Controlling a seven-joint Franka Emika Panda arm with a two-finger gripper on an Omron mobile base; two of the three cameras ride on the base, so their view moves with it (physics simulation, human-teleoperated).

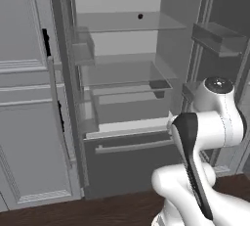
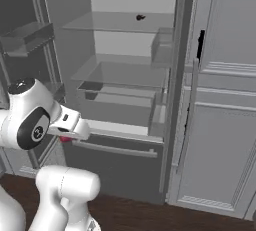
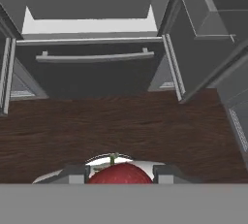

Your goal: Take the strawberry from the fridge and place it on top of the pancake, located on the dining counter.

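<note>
In the hand view the red strawberry [image 3: 118, 175] sits between the two dark fingertips of my gripper [image 3: 120, 172], which is shut on it. In the right base view a sliver of the strawberry [image 2: 65, 138] shows red under the hand. The gripper [image 2: 69, 135] hangs in front of the fridge, just outside its lower shelves. The fridge [image 1: 128, 161] stands open with pale shelves and a closed bottom drawer [image 3: 92, 70]. The pancake and the dining counter are out of view.
A tiny dark ball [image 1: 140, 16] lies on the upper glass shelf. Open fridge doors with bins [image 1: 217, 36] [image 2: 27, 35] flank the arm. Light grey panelled cabinets [image 1: 24, 122] [image 2: 225, 125] stand beside the fridge. Dark wood floor [image 3: 121, 126] lies below the hand.
</note>
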